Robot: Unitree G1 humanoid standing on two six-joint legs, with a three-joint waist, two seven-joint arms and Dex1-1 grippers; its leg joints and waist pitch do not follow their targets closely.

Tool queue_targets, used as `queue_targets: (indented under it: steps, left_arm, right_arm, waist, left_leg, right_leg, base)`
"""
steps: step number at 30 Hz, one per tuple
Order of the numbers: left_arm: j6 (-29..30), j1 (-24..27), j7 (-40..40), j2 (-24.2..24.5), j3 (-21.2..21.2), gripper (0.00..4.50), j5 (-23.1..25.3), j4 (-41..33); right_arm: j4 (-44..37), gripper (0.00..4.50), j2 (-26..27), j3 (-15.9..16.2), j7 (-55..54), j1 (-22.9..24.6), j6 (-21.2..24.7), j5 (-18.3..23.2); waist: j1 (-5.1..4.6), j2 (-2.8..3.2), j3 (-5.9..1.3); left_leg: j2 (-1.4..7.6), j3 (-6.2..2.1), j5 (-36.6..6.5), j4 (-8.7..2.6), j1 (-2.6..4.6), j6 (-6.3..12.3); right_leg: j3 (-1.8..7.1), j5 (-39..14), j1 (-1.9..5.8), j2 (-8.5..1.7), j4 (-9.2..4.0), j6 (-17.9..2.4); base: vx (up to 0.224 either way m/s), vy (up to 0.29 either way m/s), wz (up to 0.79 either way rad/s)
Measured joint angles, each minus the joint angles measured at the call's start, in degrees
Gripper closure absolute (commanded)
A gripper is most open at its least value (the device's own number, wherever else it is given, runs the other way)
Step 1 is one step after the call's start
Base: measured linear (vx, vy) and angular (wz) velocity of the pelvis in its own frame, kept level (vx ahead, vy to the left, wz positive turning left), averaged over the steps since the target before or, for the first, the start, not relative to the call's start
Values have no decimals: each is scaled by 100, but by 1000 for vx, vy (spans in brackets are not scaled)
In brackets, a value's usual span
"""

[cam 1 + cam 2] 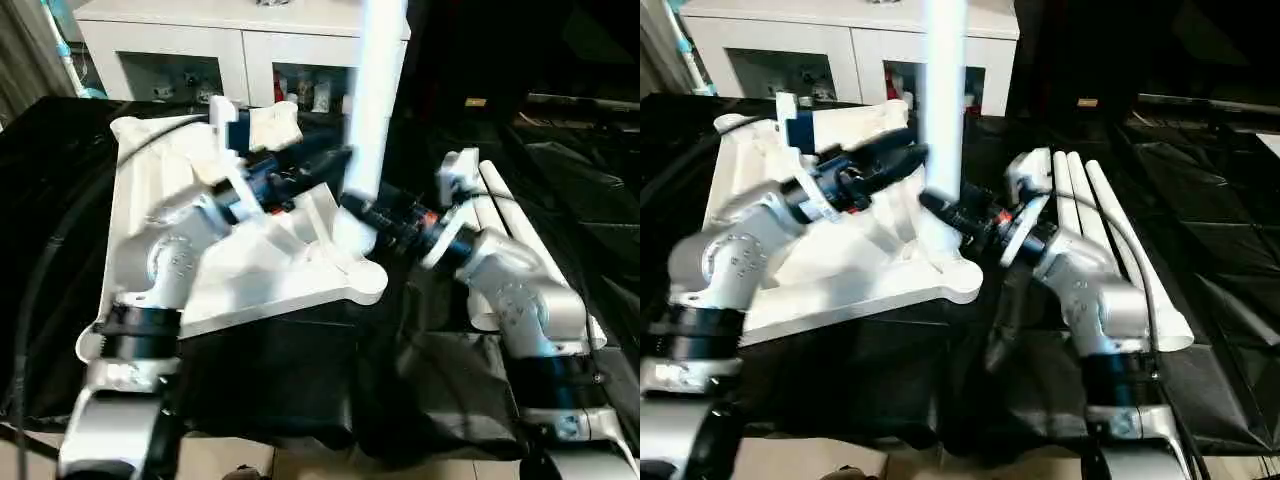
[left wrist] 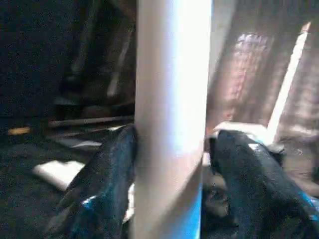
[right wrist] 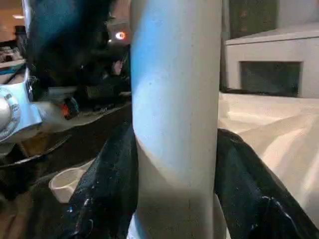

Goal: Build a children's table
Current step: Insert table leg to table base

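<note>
The children's table top (image 1: 290, 272) lies upside down on the black cloth, ribs up. One white leg (image 1: 378, 90) stands upright in its near right corner socket. My left gripper (image 1: 338, 163) reaches in from the left, partway up the leg. In the left wrist view its fingers (image 2: 107, 174) flank the leg (image 2: 172, 99), one touching and the other a little apart, so it is open. My right gripper (image 1: 932, 203) comes from the right, low by the socket. Its fingers (image 3: 107, 179) press both sides of the leg (image 3: 174, 99).
Three spare white legs (image 1: 1092, 225) lie side by side on the black cloth (image 1: 300, 370), just right of my right forearm. A white cabinet with glass doors (image 1: 240, 50) stands behind the table.
</note>
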Motion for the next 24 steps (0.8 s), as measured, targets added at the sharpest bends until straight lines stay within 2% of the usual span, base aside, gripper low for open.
queue_targets:
  steps: [5,11,12,16,17,18,20,21,22,24]
  left_arm:
    - [64,137,-122,150,-85,96,-24,-185]
    - [-229,194,-17,211,-430,60,525,-192]
    - [-249,205,52,222,-527,84,611,-186]
    - [-354,206,309,219,-629,113,845,-71]
    - [-374,206,338,216,-616,113,846,-39]
    - [-376,206,371,200,-557,144,846,-2]
    - [-389,206,361,195,-531,144,841,4]
    - [-392,206,347,195,-530,152,836,4]
    - [-393,206,341,192,-522,181,825,4]
    - [-390,206,333,176,-459,192,706,2]
  right_arm:
    - [-23,265,-21,85,68,19,3,-17]
    - [-28,265,-93,121,-39,120,1,-124]
    - [-28,265,-106,158,-43,125,0,-126]
    - [-111,265,-110,245,-43,136,-6,-139]
    - [-123,265,-115,245,-43,136,-9,-139]
    - [-126,265,-116,245,-43,136,-10,-143]
    - [-126,265,-116,245,-54,134,-10,-165]
    - [-126,265,-116,245,-58,135,-11,-173]
    - [-126,265,-116,246,-60,134,-13,-172]
    - [-126,265,-120,267,-68,134,-19,-172]
  waist:
    - [10,0,0]
    - [23,0,0]
    - [14,0,0]
    - [-4,0,0]
    - [-2,1,0]
    - [1,1,0]
    - [10,1,0]
    - [12,1,0]
    - [14,1,0]
    - [15,1,0]
  left_leg:
    - [3,-5,11,2,2,-7]
    - [3,-5,12,14,-1,-5]
    - [3,-5,12,14,0,-5]
    - [8,-5,14,13,2,-8]
    - [8,-6,14,13,2,-8]
    - [8,-6,14,13,2,-9]
    - [8,-6,15,14,1,-8]
    - [8,-6,15,14,0,-8]
    - [8,-6,15,15,-1,-8]
    - [8,-6,15,16,0,-8]
  right_leg:
    - [-6,1,1,1,9,-1]
    - [-5,6,8,-1,7,1]
    - [-5,8,8,-1,7,3]
    - [-8,10,8,1,10,5]
    - [-9,10,8,1,10,5]
    - [-11,10,8,1,10,5]
    - [-11,10,8,1,10,5]
    - [-10,10,8,1,10,5]
    - [-11,10,8,1,10,5]
    - [-11,10,8,1,10,4]
  base:
    - [0,0,0]
    - [0,0,0]
    - [0,0,0]
    - [0,0,0]
    - [0,0,0]
    - [0,0,0]
    - [0,0,0]
    - [0,0,0]
    - [0,0,0]
    - [0,0,0]
